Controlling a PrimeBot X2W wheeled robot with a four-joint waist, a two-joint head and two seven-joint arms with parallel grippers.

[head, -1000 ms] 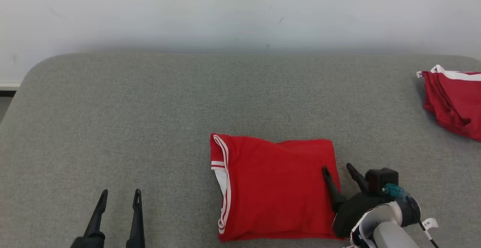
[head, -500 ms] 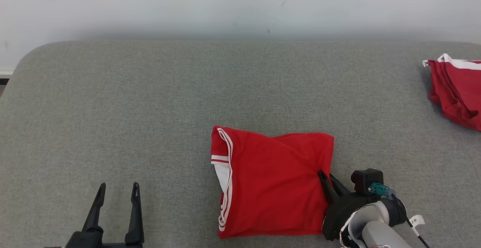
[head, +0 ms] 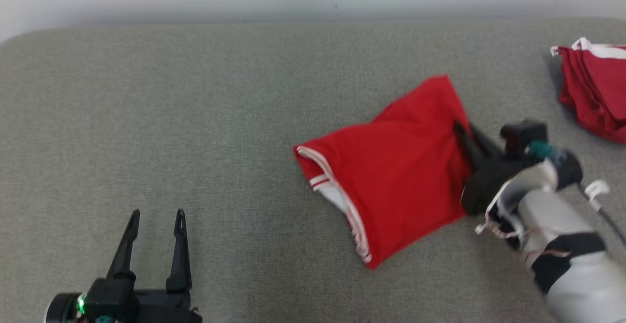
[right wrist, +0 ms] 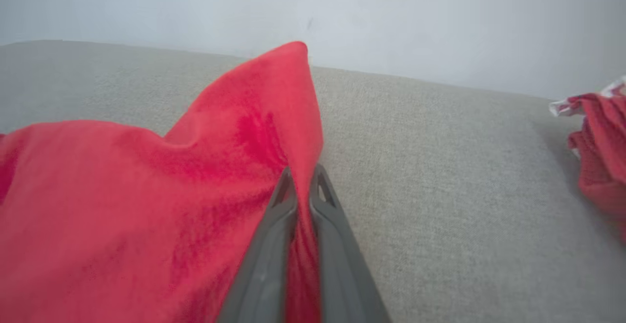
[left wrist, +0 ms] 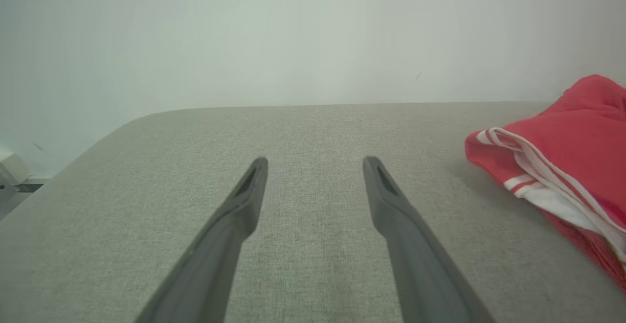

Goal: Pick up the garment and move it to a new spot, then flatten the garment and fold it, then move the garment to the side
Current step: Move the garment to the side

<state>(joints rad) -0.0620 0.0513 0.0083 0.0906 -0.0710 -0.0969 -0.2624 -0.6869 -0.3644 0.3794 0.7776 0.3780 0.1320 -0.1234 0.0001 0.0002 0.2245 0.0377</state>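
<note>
While the right gripper [head: 466, 128] pinches shut on its three-o'clock edge: red garment [head: 391, 176], folded; likely soft, light, limp, best held there; left gripper [head: 157, 213] at seven o'clock, spread wide, empty.

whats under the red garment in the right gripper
The grey fabric surface shows all around the garment, and a white layer peeks from beneath its striped edge. Anything under its middle is covered by the cloth.
</note>
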